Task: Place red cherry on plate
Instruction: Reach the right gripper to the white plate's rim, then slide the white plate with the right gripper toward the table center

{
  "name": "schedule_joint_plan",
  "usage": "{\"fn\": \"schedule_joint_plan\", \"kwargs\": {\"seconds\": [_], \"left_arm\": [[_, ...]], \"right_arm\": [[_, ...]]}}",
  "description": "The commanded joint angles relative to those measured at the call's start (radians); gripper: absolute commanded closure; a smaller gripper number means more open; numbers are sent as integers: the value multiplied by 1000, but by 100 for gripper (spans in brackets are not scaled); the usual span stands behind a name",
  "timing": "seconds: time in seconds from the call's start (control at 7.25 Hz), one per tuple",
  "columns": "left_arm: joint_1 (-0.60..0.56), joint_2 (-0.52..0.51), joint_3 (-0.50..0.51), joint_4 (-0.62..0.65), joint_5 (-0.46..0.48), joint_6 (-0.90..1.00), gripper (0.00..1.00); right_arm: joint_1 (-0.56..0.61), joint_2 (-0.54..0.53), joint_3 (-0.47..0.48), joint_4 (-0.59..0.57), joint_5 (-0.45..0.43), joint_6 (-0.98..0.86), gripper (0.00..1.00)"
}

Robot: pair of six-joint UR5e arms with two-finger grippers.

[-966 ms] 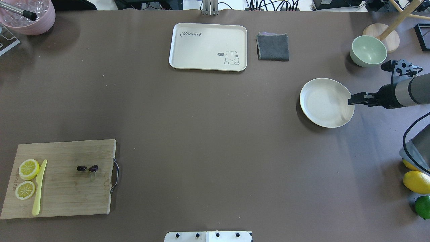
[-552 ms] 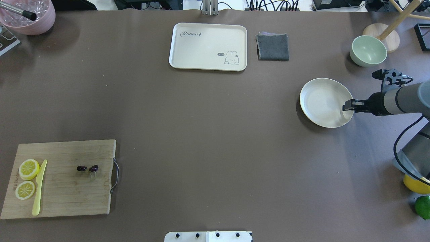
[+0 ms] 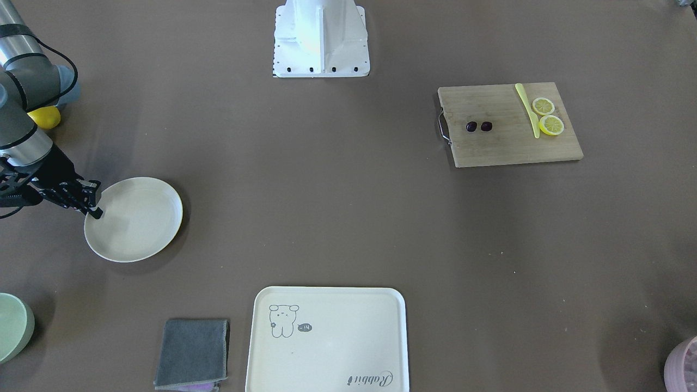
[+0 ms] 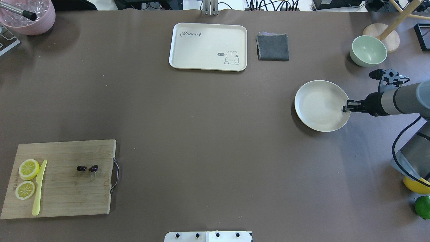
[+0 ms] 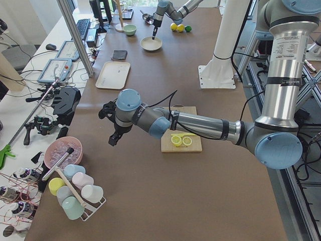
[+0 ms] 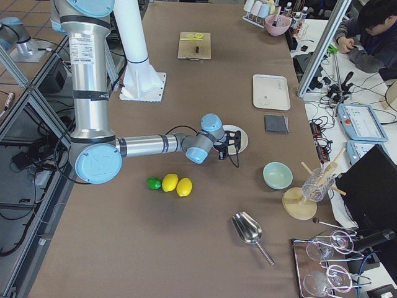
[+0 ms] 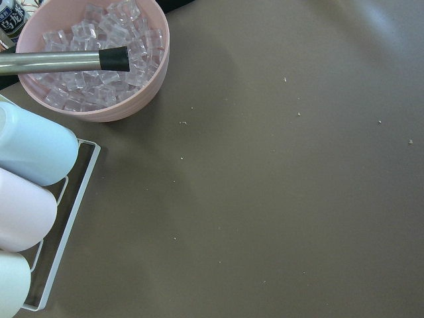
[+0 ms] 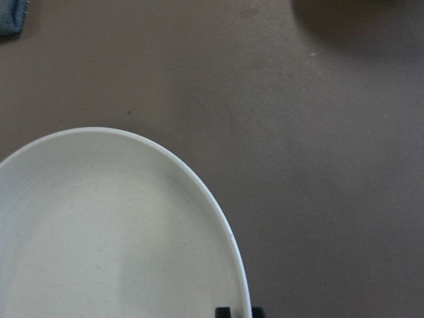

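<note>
The red cherry, two dark maroon balls on a thin stem, lies on the wooden cutting board at the near left, also seen as the cherry in the front-facing view. The cream plate sits at the right. My right gripper is at its right rim; in the right wrist view the fingertips straddle the plate's rim, shut on it. My left gripper hangs above the table's left end near the pink bowl; whether it is open or shut I cannot tell.
Two lemon slices and a yellow knife share the board. A cream tray, grey cloth and green bowl lie at the far side. A pink bowl of ice is far left; a lemon and a lime near right.
My right gripper moved in and left onto the plate's right rim. The plate has since slid a little left and toward the robot with it. The cherry has not moved.
</note>
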Motion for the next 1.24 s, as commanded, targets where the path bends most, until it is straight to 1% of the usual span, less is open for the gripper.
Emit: {"fn": "schedule_joint_plan", "kwargs": {"seconds": [0.0,0.14,0.28,0.41,0.55,0.69,0.83,0.97,1.1], "left_arm": [[0,0,1,0,0,0,2],[0,0,3,0,0,0,2],[0,0,3,0,0,-2,2],[0,0,1,0,0,-2,2],[0,0,1,0,0,-2,2],[0,0,0,0,0,-2,2],[0,0,-2,0,0,-2,2],[2,-1,-2,0,0,-2,2],[2,-2,-2,0,-2,-2,2]], "right_arm": [[1,36,76,-9,20,118,100],[0,85,90,-39,23,183,100],[-22,160,109,-100,13,270,100],[-80,228,110,-145,-41,345,100],[-173,303,104,-185,-157,426,100],[-247,385,106,-273,-223,482,100],[-317,449,103,-343,-271,498,100],[-403,489,97,-365,-365,560,100],[-463,500,77,-363,-436,577,100]]}}
